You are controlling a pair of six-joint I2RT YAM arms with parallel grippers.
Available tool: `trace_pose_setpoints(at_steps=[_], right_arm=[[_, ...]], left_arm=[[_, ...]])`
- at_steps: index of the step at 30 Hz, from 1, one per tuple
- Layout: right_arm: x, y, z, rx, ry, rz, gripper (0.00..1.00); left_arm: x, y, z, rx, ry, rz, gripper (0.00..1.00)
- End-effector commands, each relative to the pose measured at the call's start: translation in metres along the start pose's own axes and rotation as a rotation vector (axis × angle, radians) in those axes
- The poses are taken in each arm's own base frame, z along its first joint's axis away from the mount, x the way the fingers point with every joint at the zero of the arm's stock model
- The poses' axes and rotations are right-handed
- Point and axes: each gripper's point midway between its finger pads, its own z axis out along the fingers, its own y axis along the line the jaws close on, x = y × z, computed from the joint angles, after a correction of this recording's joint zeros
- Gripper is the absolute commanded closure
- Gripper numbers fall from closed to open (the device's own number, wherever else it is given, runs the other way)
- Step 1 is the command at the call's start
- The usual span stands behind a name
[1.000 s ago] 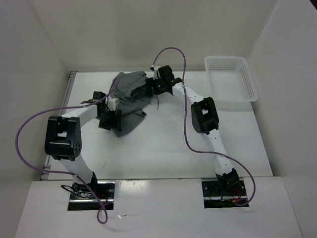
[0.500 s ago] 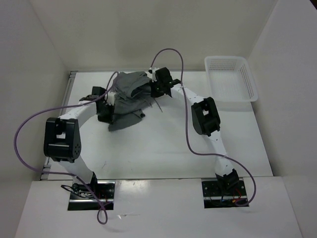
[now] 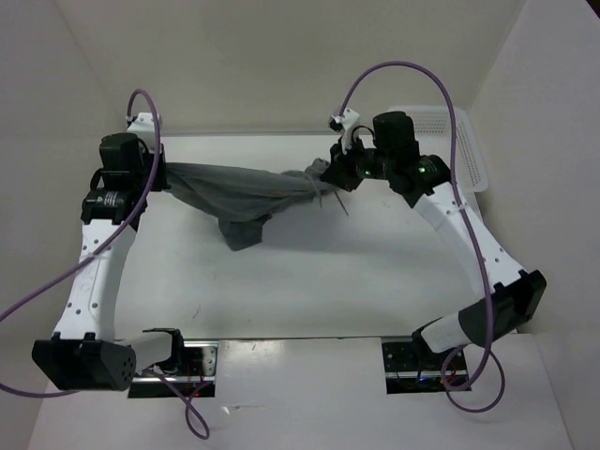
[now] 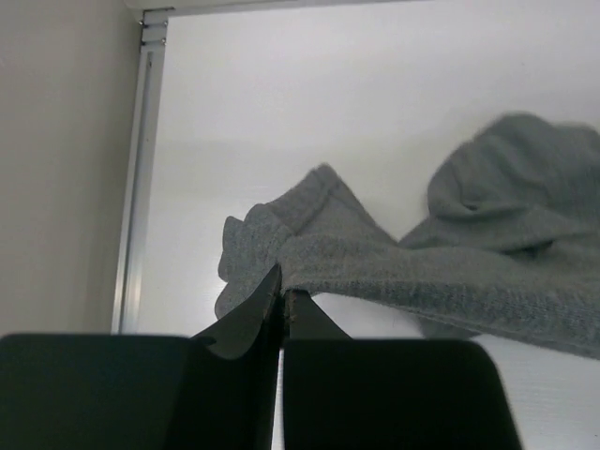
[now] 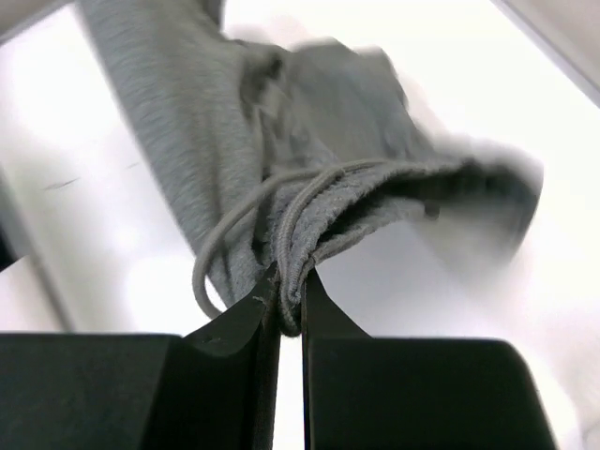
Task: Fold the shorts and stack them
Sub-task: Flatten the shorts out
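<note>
The grey shorts [image 3: 239,190] hang stretched above the table between both arms, a fold sagging down in the middle. My left gripper [image 3: 161,174] is shut on the left end of the shorts [image 4: 394,262], the fabric edge pinched at its tips [image 4: 283,292]. My right gripper [image 3: 328,178] is shut on the right end; in the right wrist view its jaws [image 5: 291,295] clamp a bunched hem of the shorts [image 5: 309,141] with a loop of the drawstring [image 5: 225,234] hanging beside them.
A white perforated basket [image 3: 450,150] stands at the back right, partly behind the right arm. A metal rail [image 3: 127,178] runs along the table's left edge, close to the left gripper. Purple cables arc over both arms.
Both grippers closed on the crumpled shorts and moved apart and upward, the left to the far left, the right toward the basket, stretching the shorts off the table.
</note>
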Motion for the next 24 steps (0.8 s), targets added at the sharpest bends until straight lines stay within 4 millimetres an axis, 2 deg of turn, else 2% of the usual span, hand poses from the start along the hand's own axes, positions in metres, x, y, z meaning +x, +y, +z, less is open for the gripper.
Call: trace_pose_setpoints(at_steps=[1, 3, 4, 5, 7, 9, 10, 11, 13, 14, 16, 17, 18, 19, 20, 21, 22, 23, 24], right_arm=[[0.045, 0.024, -0.009, -0.101, 0.136, 0.045, 1.00], [0.037, 0.029, -0.018, -0.112, 0.128, 0.052, 1.00], [0.020, 0.031, -0.022, -0.114, 0.091, 0.043, 1.00], [0.014, 0.032, -0.026, -0.112, 0.082, 0.048, 1.00], [-0.002, 0.031, -0.022, -0.116, 0.049, 0.070, 1.00], [-0.003, 0.021, -0.006, -0.102, 0.050, 0.107, 1.00], [-0.011, 0.015, 0.002, -0.086, 0.022, 0.131, 1.00], [-0.002, 0.004, 0.023, -0.069, 0.051, 0.170, 1.00], [-0.009, -0.012, 0.040, -0.045, 0.038, 0.215, 1.00], [0.002, -0.026, 0.059, -0.023, 0.067, 0.280, 1.00], [-0.020, -0.047, 0.065, 0.025, 0.014, 0.271, 1.00], [-0.029, -0.060, 0.065, 0.060, -0.006, 0.265, 1.00], [-0.053, -0.076, 0.067, 0.115, -0.056, 0.239, 1.00], [-0.068, -0.087, 0.062, 0.147, -0.092, 0.227, 1.00], [-0.080, -0.091, 0.057, 0.168, -0.115, 0.205, 1.00], [-0.097, -0.093, 0.043, 0.204, -0.152, 0.167, 1.00], [-0.101, -0.091, 0.036, 0.207, -0.161, 0.142, 1.00], [-0.081, -0.090, 0.037, 0.215, -0.111, 0.152, 1.00], [-0.072, -0.086, 0.032, 0.214, -0.092, 0.142, 1.00]], left_arm=[[-0.026, 0.021, -0.030, -0.085, -0.091, -0.013, 1.00], [-0.030, 0.011, -0.040, -0.037, -0.122, -0.008, 1.00], [-0.030, 0.009, -0.040, -0.026, -0.122, -0.008, 1.00], [-0.031, 0.004, -0.040, -0.009, -0.124, -0.003, 1.00], [-0.029, 0.002, -0.040, 0.002, -0.116, -0.002, 1.00], [-0.019, -0.002, -0.026, 0.022, -0.073, 0.002, 1.00], [-0.007, -0.011, -0.018, 0.053, -0.037, 0.009, 1.00], [0.001, -0.012, -0.006, 0.056, -0.002, 0.012, 1.00], [0.014, -0.020, 0.006, 0.079, 0.045, 0.020, 1.00], [0.024, -0.022, 0.015, 0.082, 0.082, 0.022, 1.00], [0.026, -0.018, 0.025, 0.053, 0.090, 0.024, 1.00], [0.017, -0.015, 0.029, 0.035, 0.064, 0.022, 1.00], [-0.005, -0.010, 0.027, 0.014, 0.015, 0.018, 1.00], [-0.018, -0.011, 0.030, 0.006, -0.008, 0.020, 1.00], [-0.032, -0.005, 0.028, -0.025, -0.037, 0.016, 1.00], [-0.048, -0.003, 0.022, -0.028, -0.073, 0.011, 1.00], [-0.066, -0.001, 0.014, -0.031, -0.117, 0.006, 1.00], [-0.070, 0.000, 0.007, -0.032, -0.135, 0.004, 1.00], [-0.070, -0.001, 0.002, -0.023, -0.135, 0.005, 1.00]])
